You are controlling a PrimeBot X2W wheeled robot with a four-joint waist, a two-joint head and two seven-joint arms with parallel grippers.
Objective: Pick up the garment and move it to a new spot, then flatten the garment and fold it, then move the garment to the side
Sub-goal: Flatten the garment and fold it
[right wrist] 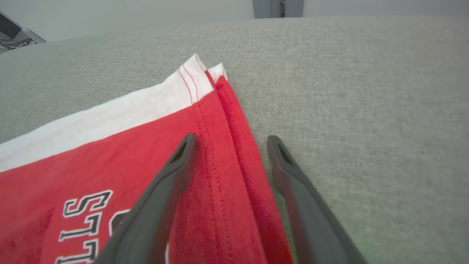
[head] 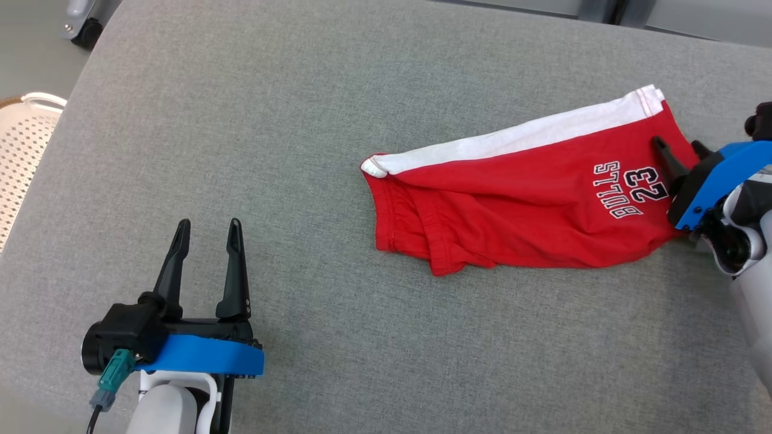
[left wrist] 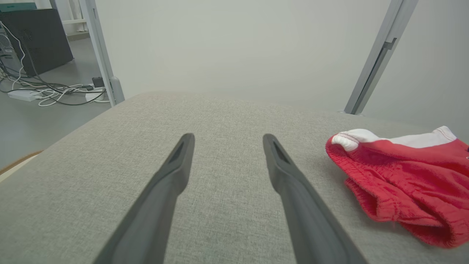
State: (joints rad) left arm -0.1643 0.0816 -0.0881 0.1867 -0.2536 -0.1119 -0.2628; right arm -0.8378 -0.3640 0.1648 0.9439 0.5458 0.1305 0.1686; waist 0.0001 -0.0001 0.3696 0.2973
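Nearest, by the near-left corner of the grey upholstered surface (head: 301, 120), the left gripper (head: 208, 224) stands with its jaws spread wide and nothing between them, well apart from the garment.

Further in, right of the middle, lie the red basketball shorts (head: 518, 205). They are laid lengthwise, with the gathered waistband (head: 386, 205) toward the centre and the leg hem (right wrist: 220, 110) toward the right edge. A white side stripe (head: 512, 141) runs along their far side. Cloth is bunched under the near side by the waistband.

At the right edge the right gripper (head: 677, 144) is likewise wide open and holds nothing. One finger is over the red cloth, the other over bare upholstery, with the hem between them. Whether they touch is unclear.

The shorts look light, soft and limp, so they will probably sag and crumple when lifted. The doubled hem corner or the thicker elastic waistband should give the firmest pinch, catching both layers.
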